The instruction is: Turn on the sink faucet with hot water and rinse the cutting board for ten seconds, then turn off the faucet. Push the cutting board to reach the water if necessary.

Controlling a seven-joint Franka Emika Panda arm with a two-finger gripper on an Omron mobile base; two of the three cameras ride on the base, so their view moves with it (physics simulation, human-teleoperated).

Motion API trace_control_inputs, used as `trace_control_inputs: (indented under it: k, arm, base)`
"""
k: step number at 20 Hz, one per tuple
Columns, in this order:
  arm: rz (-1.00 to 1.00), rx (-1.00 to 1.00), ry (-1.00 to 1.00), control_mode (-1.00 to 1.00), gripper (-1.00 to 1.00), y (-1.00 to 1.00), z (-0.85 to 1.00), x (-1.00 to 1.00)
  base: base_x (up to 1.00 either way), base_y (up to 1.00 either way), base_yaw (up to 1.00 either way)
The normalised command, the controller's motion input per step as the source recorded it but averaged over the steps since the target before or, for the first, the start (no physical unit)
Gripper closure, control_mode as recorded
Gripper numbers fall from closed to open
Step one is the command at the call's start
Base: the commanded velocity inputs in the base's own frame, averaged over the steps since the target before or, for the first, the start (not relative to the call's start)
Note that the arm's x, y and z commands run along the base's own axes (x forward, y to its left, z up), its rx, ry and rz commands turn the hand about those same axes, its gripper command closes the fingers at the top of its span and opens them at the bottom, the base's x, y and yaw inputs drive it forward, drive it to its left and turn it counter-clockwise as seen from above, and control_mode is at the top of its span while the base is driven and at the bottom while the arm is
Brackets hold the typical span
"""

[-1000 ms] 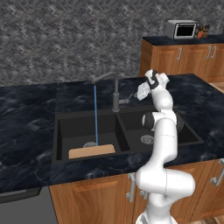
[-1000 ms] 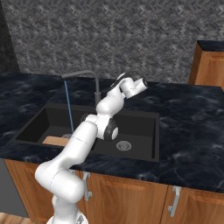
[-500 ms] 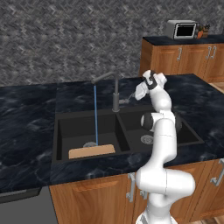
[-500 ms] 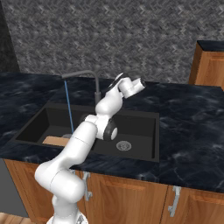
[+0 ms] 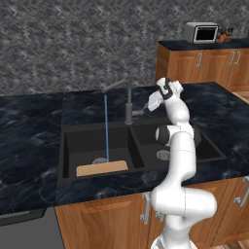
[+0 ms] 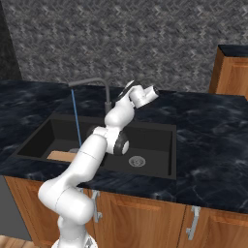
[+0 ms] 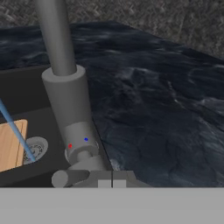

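Note:
The dark grey sink faucet (image 5: 129,108) (image 6: 108,102) (image 7: 65,92) stands behind the divider of the black double sink (image 5: 68,141) (image 6: 164,145), its spout swung over the left basin. The water (image 5: 106,129) (image 6: 75,121) (image 7: 17,136) falls as a thin blue stream to the round drain (image 7: 37,148). It lands just behind the tan cutting board (image 5: 102,168) (image 6: 62,155) (image 7: 11,144), which lies flat at the front of that basin. My gripper (image 5: 147,107) (image 6: 121,99) (image 7: 112,183) is shut, its tips pressed together against the small side lever (image 7: 72,176) at the faucet's base.
Dark marble counter (image 5: 29,141) (image 6: 208,145) surrounds the sink. The right basin holds only its drain (image 5: 164,154) (image 6: 137,161). A microwave (image 5: 201,33) sits on the raised wooden cabinet at the back right. A patterned grey wall runs behind the faucet.
The hand has edged slightly left and down toward the faucet post. The stream and the board stay as they were.

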Motion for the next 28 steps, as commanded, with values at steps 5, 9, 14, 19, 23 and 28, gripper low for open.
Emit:
trace_control_inputs:
  k: [5, 9, 14, 19, 23, 28]
  arm:
    - [0.00, 0.00, 0.00, -1.00, 1.00, 0.12, -0.05, 0.00]
    - [0.00, 0.00, 0.00, -1.00, 1.00, 0.13, -0.09, 0.00]
    - [0.00, 0.00, 0.00, -1.00, 1.00, 0.15, -0.02, 0.00]
    - [0.00, 0.00, 0.00, -1.00, 1.00, 0.17, 0.00, 0.00]
    - [0.00, 0.00, 0.00, -1.00, 1.00, 0.18, 0.00, 0.00]
    - [0.00, 0.00, 0.00, -1.00, 1.00, 0.22, 0.00, 0.00]
  base:
    - [0.00, 0.00, 0.00]
    - [0.00, 0.00, 0.00]
    - [0.00, 0.00, 0.00]
    - [0.00, 0.00, 0.00]
    - [0.00, 0.00, 0.00]
    - [0.00, 0.00, 0.00]
